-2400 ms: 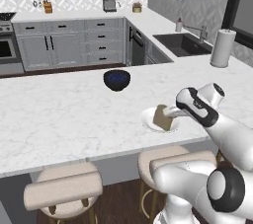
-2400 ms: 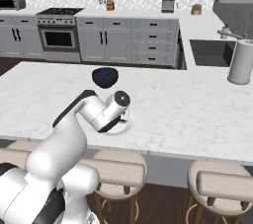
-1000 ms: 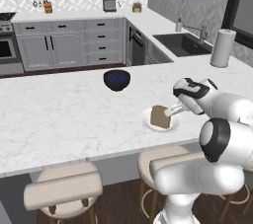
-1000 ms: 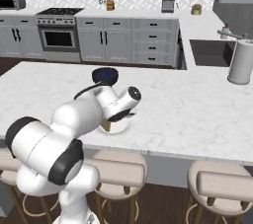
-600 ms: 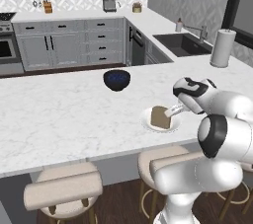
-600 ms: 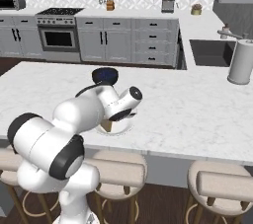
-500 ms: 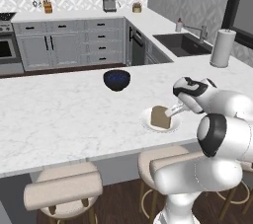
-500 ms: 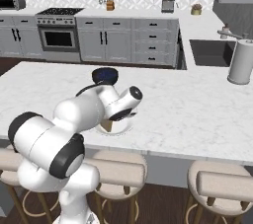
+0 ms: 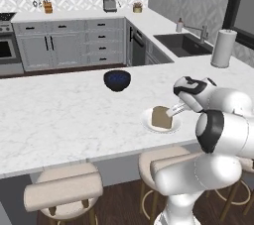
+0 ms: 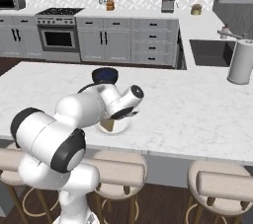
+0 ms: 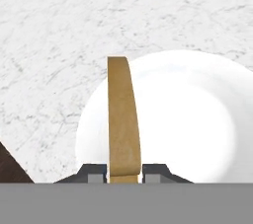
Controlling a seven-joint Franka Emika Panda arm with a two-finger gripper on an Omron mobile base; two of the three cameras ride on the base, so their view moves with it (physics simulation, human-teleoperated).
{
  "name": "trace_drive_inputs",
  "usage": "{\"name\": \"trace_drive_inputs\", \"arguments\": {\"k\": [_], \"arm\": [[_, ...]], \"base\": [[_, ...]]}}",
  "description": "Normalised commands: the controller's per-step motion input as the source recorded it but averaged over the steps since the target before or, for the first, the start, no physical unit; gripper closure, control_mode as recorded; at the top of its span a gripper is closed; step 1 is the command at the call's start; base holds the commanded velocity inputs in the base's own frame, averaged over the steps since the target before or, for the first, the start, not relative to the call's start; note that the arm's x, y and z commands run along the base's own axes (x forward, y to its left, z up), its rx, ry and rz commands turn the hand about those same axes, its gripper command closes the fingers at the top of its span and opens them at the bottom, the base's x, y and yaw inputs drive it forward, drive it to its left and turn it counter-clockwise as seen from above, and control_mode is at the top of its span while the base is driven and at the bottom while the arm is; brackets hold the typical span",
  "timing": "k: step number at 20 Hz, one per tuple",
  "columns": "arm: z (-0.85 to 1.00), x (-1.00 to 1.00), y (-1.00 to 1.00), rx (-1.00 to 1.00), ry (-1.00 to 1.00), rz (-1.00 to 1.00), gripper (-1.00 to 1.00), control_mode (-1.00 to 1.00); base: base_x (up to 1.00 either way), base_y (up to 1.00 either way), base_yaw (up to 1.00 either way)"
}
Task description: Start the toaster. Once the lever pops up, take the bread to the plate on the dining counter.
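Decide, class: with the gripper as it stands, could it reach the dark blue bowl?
Probably not yet: the gripper is shut on the bread over the plate. The path to the bowl looks free.

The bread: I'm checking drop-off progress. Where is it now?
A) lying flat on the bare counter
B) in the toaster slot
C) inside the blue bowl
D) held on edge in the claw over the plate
D: the bread stands on edge between the claw tips, over the white plate.
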Motion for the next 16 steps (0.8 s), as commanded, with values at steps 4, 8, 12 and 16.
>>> {"name": "trace_drive_inputs", "arguments": {"k": [4, 8, 12, 16], "arm": [[-0.27, 0.0, 0.0, -0.02, 0.0, 0.01, 1.0, -1.0], [-0.26, -0.01, 0.0, -0.02, -0.02, 0.0, -1.0, -1.0], [-0.09, -0.1, -0.12, 0.0, -0.05, 0.01, -1.0, -1.0], [0.0, -0.02, -0.22, 0.0, -0.04, 0.02, -1.0, -1.0]], "base": [[0.0, 0.0, 0.0], [0.0, 0.0, 0.0], [0.0, 0.0, 0.0], [0.0, 0.0, 0.0]]}}
